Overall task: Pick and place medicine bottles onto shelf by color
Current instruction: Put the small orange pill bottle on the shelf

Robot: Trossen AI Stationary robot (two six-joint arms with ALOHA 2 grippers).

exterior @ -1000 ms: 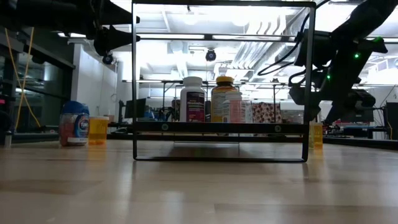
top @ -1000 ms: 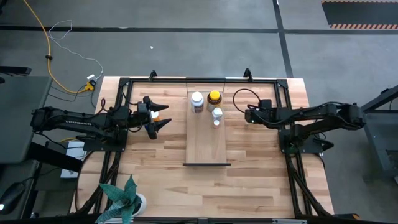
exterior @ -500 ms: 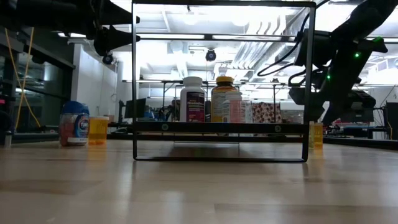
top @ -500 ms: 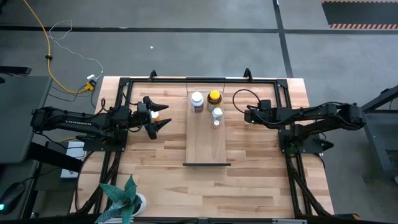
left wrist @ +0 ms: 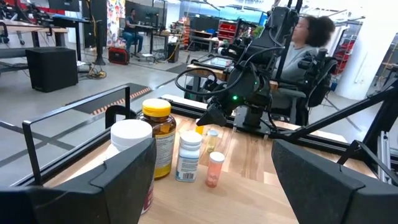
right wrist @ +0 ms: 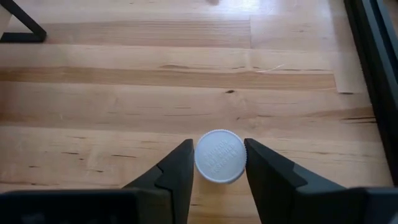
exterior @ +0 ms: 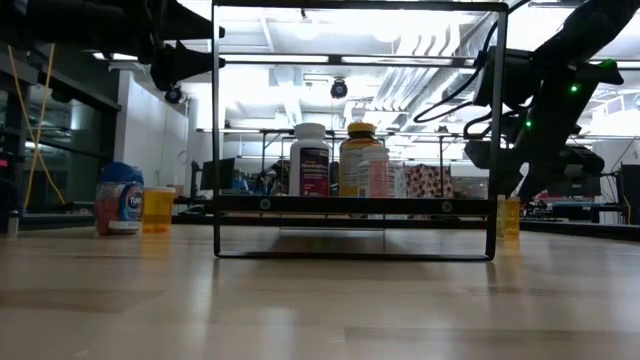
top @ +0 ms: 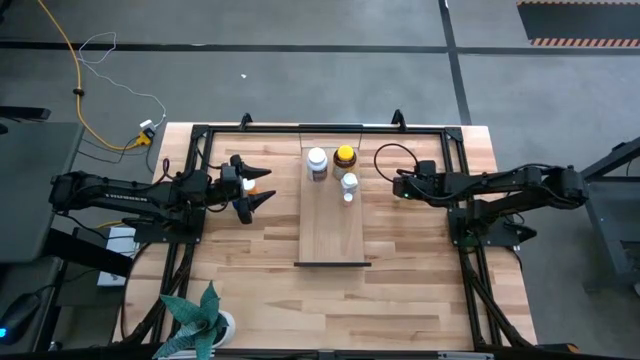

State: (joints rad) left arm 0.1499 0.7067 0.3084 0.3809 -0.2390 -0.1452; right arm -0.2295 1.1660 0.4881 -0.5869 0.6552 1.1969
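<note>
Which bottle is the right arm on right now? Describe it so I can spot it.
Look right of the shelf, on the bare table inside the black frame. The right gripper points down there, fingers against a white cap: a tiny orange bottle, unlike the bigger bottles grouped on the shelf.

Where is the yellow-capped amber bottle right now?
In the high view the yellow-capped amber bottle stands at the far end of the shelf, on its right side, beside the white-capped bottle and just behind a smaller white bottle.
</note>
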